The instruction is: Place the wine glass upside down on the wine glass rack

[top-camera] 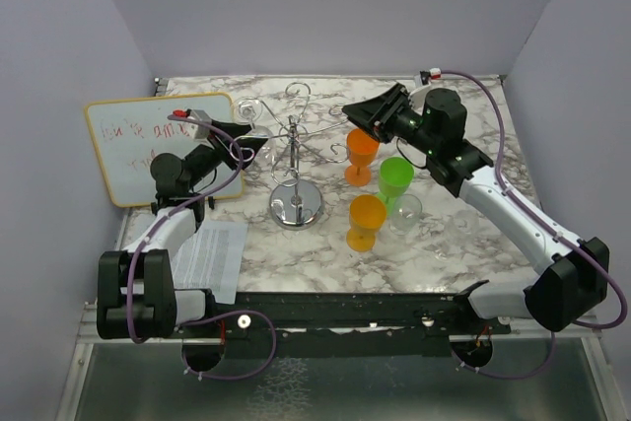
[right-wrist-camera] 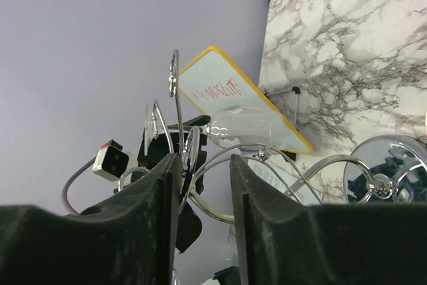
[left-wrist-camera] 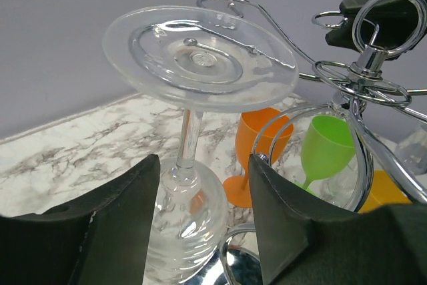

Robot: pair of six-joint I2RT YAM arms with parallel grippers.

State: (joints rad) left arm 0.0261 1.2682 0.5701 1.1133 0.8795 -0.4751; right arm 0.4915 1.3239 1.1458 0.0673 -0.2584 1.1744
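The clear wine glass [left-wrist-camera: 200, 55] hangs upside down, foot up and bowl down, at a curled left arm of the chrome wine glass rack [top-camera: 295, 206]. My left gripper [left-wrist-camera: 203, 159] is open around the bowl. The left finger touches the bowl and the right finger stands apart from it, with a rack wire in the gap. In the top view this gripper [top-camera: 245, 140] is left of the rack's post. My right gripper [right-wrist-camera: 202, 159] is partly open around a looped arm of the rack [right-wrist-camera: 175, 91]; in the top view it [top-camera: 347, 110] is at the rack's upper right.
Two orange goblets [top-camera: 362, 150] [top-camera: 366, 219], a green goblet [top-camera: 395, 176] and another clear glass [top-camera: 404, 214] stand right of the rack. A yellow-framed whiteboard [top-camera: 148, 150] leans at the left. A printed sheet [top-camera: 212, 255] lies near the front left.
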